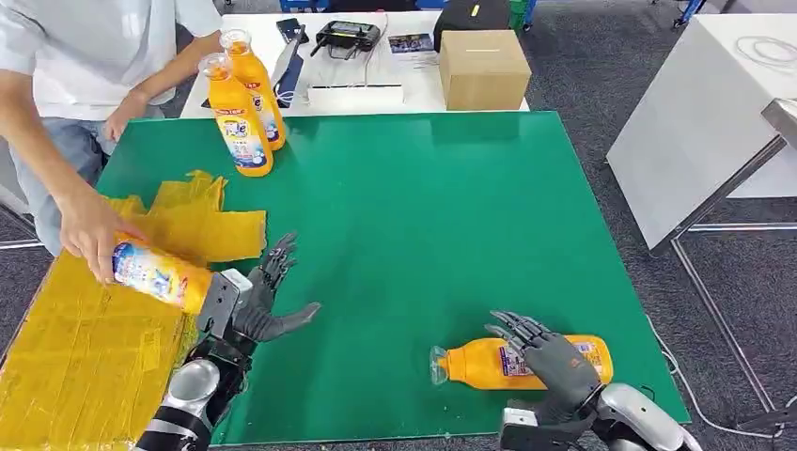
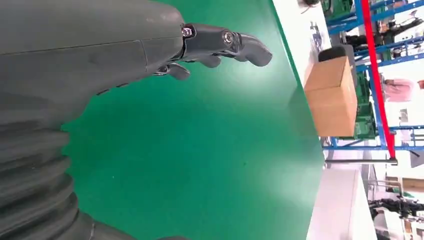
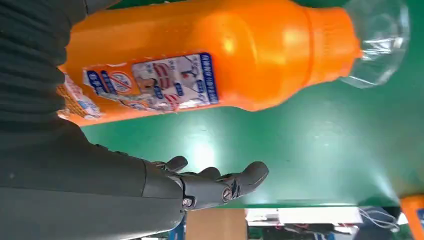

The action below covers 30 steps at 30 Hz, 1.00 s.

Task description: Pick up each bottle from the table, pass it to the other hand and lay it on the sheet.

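The green bench (image 1: 423, 216) lies bare across its middle and far right, the widest passage between the two arms. Near the front edge a lying bottle (image 1: 479, 365) blocks the way, the right robot hand (image 1: 540, 352) spread over it. At the left, the yellow sheet (image 1: 85, 348) is flat and open toward the near corner, but a person's hand (image 1: 89, 230) holding another bottle (image 1: 160, 274) hangs over it, just beside the spread left robot hand (image 1: 268, 301). Two upright bottles (image 1: 246, 99) stand at the far left corner, and a cardboard box (image 1: 483, 68) sits beyond the far edge.
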### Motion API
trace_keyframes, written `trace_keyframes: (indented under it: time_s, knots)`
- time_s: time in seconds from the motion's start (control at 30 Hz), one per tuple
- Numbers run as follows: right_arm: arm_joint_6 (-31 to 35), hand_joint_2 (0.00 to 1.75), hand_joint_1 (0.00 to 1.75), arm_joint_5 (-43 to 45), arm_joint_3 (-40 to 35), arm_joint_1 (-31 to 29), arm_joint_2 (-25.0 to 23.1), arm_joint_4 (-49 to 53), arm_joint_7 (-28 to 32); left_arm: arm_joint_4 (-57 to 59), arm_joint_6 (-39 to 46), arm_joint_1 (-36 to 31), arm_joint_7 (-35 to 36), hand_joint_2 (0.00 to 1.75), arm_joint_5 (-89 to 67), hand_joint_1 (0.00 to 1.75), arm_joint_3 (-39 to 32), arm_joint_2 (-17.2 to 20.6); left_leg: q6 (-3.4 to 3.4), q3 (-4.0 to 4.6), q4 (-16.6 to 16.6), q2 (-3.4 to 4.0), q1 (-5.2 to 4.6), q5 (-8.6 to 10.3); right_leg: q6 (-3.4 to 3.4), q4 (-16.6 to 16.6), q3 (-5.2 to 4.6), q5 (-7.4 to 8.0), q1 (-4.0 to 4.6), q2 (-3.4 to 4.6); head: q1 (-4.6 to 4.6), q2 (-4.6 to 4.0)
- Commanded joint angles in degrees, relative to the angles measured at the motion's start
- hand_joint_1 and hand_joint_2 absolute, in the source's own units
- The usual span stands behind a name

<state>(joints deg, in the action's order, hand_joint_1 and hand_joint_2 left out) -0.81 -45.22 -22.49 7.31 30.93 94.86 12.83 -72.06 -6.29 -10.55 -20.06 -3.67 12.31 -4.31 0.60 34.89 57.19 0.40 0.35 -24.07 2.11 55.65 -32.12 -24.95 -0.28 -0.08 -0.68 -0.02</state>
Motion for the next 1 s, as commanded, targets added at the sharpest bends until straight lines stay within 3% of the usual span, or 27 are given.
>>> trace_keyframes:
  time_s: [0.03, 0.53, 0.8, 1.0]
  knots:
    - [0.5, 1.75, 0.00, -2.4, 0.5, -0.8, 0.2, -4.6, -2.6, 3.2, 0.1, -1.9, 0.4, 1.75, 0.0, 0.00, 1.2, 0.3, 0.00, -0.32, -0.1, -0.08, 0.03, -0.10, -0.02, -0.1, 0.36, -0.08, 0.03, -0.05, 0.02, 0.00]
    - [1.2, 1.75, 0.00, -7.9, 1.2, -2.8, -0.8, -9.2, -9.1, 1.7, 0.2, -0.7, 1.2, 1.75, 0.0, 0.00, 0.9, 0.3, -0.01, -0.26, -0.1, 0.00, 0.00, -0.08, -0.04, -0.1, 0.30, -0.04, -0.02, 0.03, 0.02, 0.00]
    - [2.9, 1.75, 0.00, -12.8, 2.4, -4.1, -4.6, -12.9, -14.8, 0.4, 0.0, 0.5, 2.3, 1.75, -0.1, 0.00, 0.5, 0.3, -0.03, -0.33, -0.1, 0.06, 0.02, -0.09, -0.05, -0.2, 0.37, -0.03, 0.01, 0.09, 0.02, 0.00]
    - [1.2, 1.75, 0.00, -14.1, 2.8, -4.4, -4.5, -15.3, -16.3, 0.1, -0.1, 0.8, 2.7, 1.75, -0.2, 0.00, 0.0, 0.3, -0.02, -0.32, -0.1, 0.02, 0.02, -0.07, -0.04, -0.2, 0.37, -0.03, 0.01, 0.04, 0.02, 0.00]
